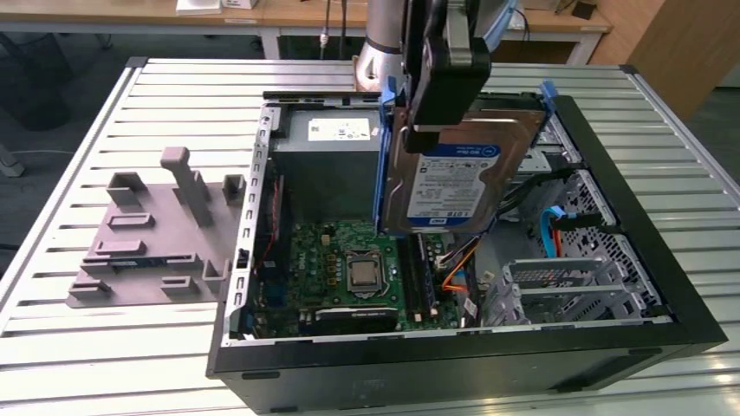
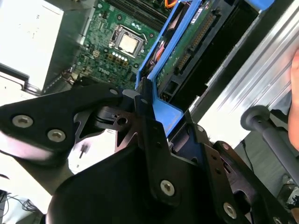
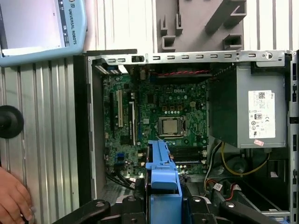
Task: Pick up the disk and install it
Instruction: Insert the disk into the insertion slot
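Slatted grey metal table (image 1: pixel 116 364) holds open black PC case (image 1: pixel 677 286); black gripper (image 1: pixel 431 130) clenched on upright silver hard disk (image 1: pixel 463 191) w/ blue side rails, hanging just below it over green mobo (image 1: pixel 341 260): carry-to-install step, seating likely needs rails kept square.

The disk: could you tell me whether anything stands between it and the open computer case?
Nothing visible does. The gripper holds the disk on edge over the open case; beneath its lower edge lie orange cables and the motherboard.
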`<control>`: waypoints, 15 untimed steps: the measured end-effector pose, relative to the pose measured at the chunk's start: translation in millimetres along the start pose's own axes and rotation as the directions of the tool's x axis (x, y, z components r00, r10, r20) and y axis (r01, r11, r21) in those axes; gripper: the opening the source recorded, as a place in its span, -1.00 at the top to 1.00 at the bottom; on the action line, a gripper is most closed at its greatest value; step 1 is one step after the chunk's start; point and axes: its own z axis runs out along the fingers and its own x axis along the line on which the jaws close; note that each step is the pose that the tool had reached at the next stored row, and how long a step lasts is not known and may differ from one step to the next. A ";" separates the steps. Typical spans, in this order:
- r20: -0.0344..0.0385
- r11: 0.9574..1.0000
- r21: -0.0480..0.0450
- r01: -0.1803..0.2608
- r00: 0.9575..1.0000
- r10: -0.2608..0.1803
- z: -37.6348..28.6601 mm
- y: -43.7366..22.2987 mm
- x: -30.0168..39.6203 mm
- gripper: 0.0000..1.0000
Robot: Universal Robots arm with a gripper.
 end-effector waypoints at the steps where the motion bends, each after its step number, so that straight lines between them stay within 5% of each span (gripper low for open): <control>1: 0.000 1.000 0.000 0.000 1.000 0.000 0.4 -0.2 2.8 0.27; 5: 0.000 1.000 0.000 0.000 1.000 0.000 1.2 -2.4 10.8 0.27; 11: 0.000 1.000 -0.004 0.000 1.000 0.000 2.2 -19.9 14.4 0.27; 15: 0.000 1.000 -0.005 0.000 1.000 0.000 3.0 -23.0 21.4 0.27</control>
